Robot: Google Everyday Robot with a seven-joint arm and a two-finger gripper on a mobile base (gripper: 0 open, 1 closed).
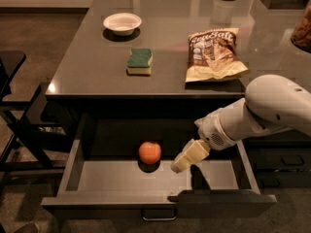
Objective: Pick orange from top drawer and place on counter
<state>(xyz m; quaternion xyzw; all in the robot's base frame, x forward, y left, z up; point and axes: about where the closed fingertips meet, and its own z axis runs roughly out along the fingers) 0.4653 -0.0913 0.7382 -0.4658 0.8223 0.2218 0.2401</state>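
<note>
in top drawer [109, 177]: gripper [179, 165] just beside orange [149, 152], empty, opening unclear.

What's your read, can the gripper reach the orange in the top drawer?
Probably yes: the top drawer is open, and the gripper hangs inside it, right of the orange, with nothing between them.

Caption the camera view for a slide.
Tool inside the open top drawer, beside the orange but apart from it.

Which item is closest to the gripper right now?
The orange, lying in the open top drawer right beside the gripper. The sponge, chip bag and bowl all sit up on the counter.
</note>
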